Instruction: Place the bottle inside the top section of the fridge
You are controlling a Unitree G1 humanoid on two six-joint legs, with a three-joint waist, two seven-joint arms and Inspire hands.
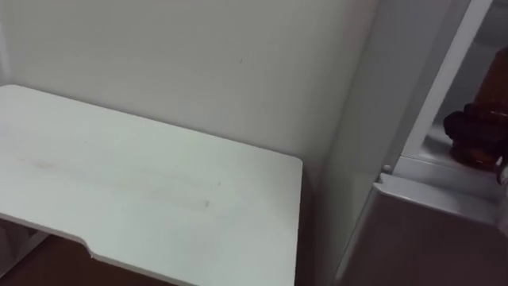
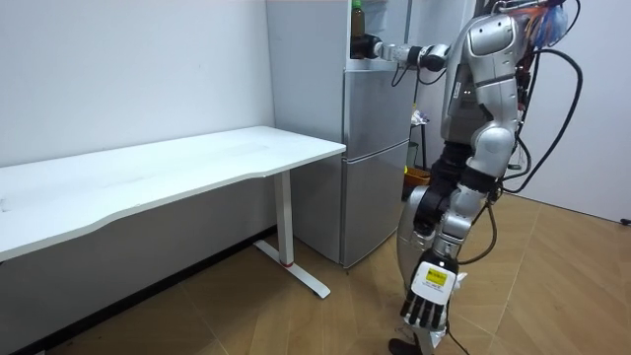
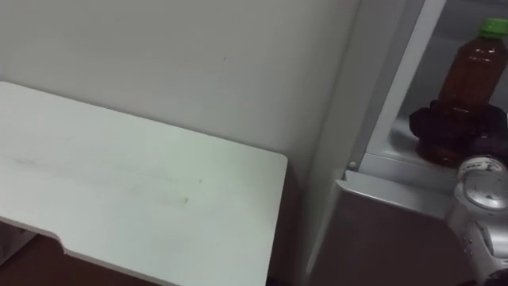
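At the left, a bare white worktop (image 3: 119, 183) meets the wall, with the grey fridge (image 2: 375, 148) just beside it. Inside the open upper compartment the bottle (image 3: 475, 67) stands upright, brown with a green cap in the right eye view, any print too blurred to read. The right hand (image 3: 452, 131) has its dark fingers wrapped round the bottle's base. The room view adds the left hand (image 2: 424, 311), hanging at the robot's side with its fingers relaxed.

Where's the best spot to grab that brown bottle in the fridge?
Around its wide lower body, from the open front of the fridge. The bottle stands upright, neck narrower, and the right hand is curled round it there. The left hand hangs idle.
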